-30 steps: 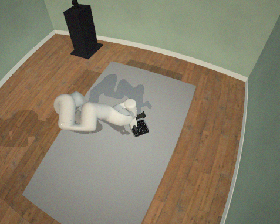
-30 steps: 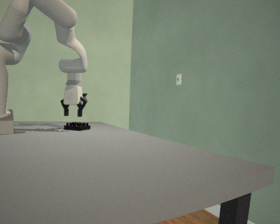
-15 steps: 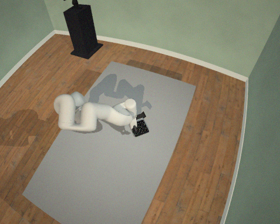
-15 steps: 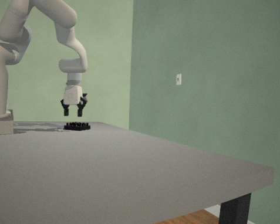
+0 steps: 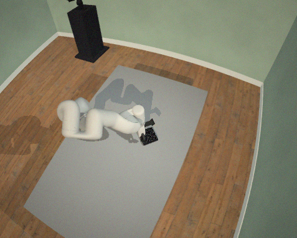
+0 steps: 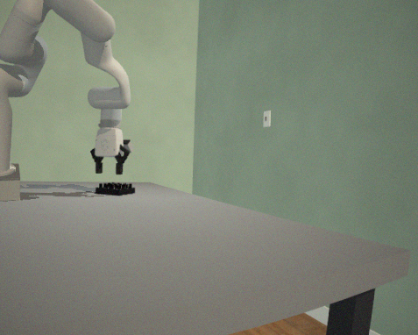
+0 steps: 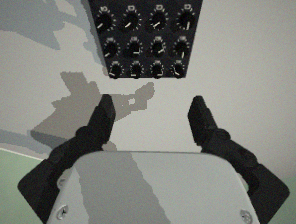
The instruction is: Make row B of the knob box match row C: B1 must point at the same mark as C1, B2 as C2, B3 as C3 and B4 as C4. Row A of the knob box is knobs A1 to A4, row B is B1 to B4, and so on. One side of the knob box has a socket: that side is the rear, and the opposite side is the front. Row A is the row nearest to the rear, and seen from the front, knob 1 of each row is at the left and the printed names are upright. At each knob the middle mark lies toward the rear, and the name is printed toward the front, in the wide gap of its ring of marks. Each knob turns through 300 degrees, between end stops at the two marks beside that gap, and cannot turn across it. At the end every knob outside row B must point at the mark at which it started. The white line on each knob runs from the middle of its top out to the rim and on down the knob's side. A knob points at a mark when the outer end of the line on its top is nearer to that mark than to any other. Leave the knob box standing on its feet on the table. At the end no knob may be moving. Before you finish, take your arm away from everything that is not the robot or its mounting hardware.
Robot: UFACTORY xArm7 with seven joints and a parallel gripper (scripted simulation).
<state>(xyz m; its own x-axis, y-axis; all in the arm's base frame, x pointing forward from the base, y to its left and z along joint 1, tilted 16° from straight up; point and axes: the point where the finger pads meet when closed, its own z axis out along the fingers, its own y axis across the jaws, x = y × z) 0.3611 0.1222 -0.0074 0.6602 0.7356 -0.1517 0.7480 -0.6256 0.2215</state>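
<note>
Knob box [image 7: 145, 37] on table [image 6: 205, 254], gripper [image 7: 155, 117] open above, nothing held.

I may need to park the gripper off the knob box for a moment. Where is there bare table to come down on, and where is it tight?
Bare table stretches from the knob box toward the near edge and the corner over the dark leg. It is tight between the box and the arm's base, and over the box itself, where the open, empty gripper hangs above the knobs.
</note>
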